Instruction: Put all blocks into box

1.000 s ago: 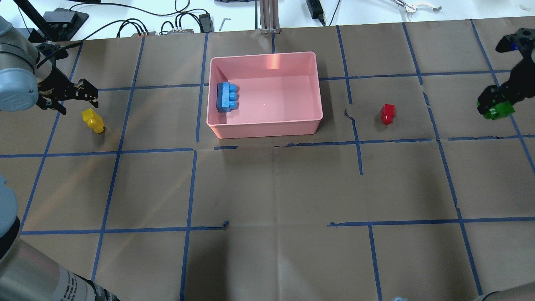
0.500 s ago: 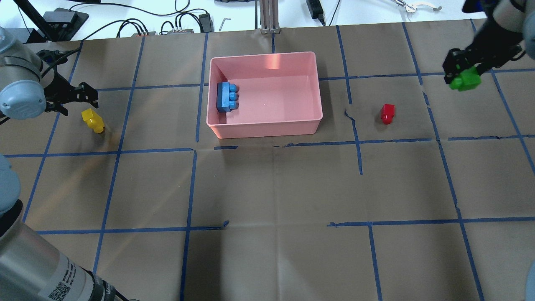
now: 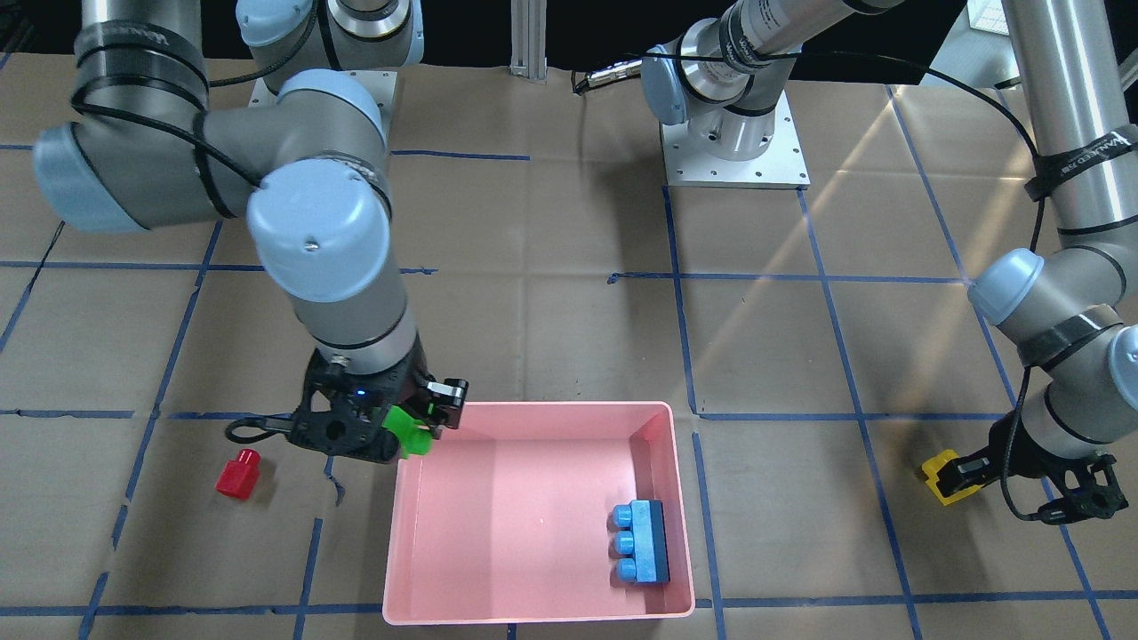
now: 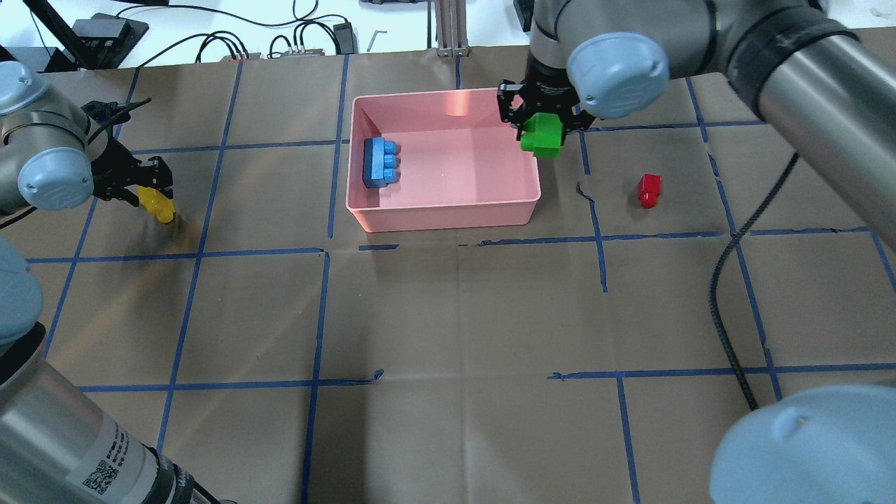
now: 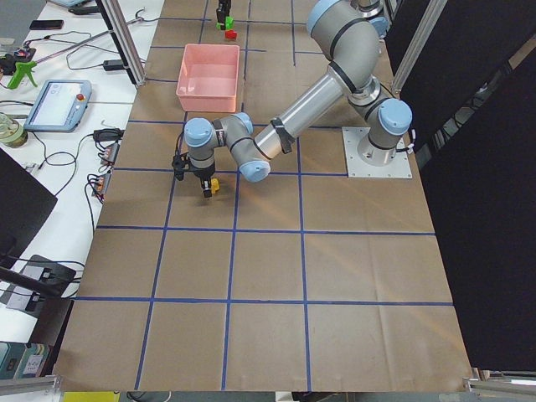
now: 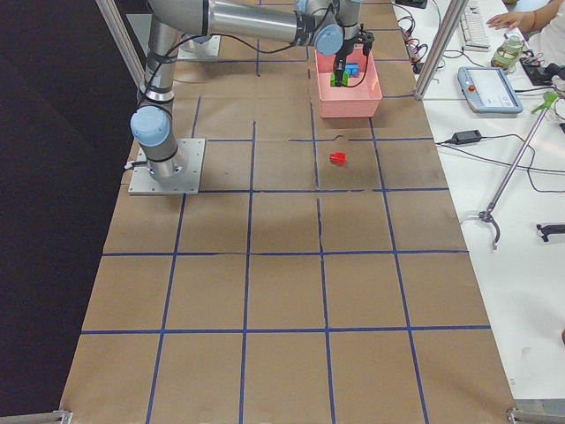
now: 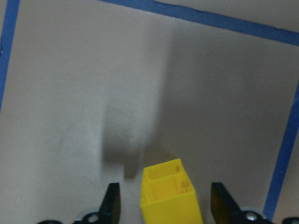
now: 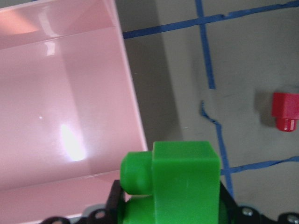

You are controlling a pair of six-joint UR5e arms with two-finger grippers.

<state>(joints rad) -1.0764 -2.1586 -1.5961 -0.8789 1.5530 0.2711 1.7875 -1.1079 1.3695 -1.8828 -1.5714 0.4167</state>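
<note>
My right gripper (image 4: 540, 133) is shut on the green block (image 4: 542, 136) and holds it over the right rim of the pink box (image 4: 448, 210). The right wrist view shows the green block (image 8: 180, 182) beside the box wall (image 8: 130, 93). The blue block (image 4: 381, 162) lies inside the box at its left wall. The red block (image 4: 649, 190) stands on the table right of the box. My left gripper (image 4: 150, 185) is open, and its fingers (image 7: 111, 200) straddle the yellow block (image 7: 170, 193) with gaps on both sides. The yellow block (image 4: 161, 208) is far left of the box.
Brown paper with a blue tape grid covers the table. Cables and small devices (image 4: 301, 38) lie beyond its far edge. A black cable (image 4: 728, 280) hangs from my right arm over the table's right half. The arm bases (image 3: 733, 142) stand at the robot's side.
My right arm swung left from the table's right edge, carrying the green block to the box's right rim. My left gripper moved down around the yellow block.
</note>
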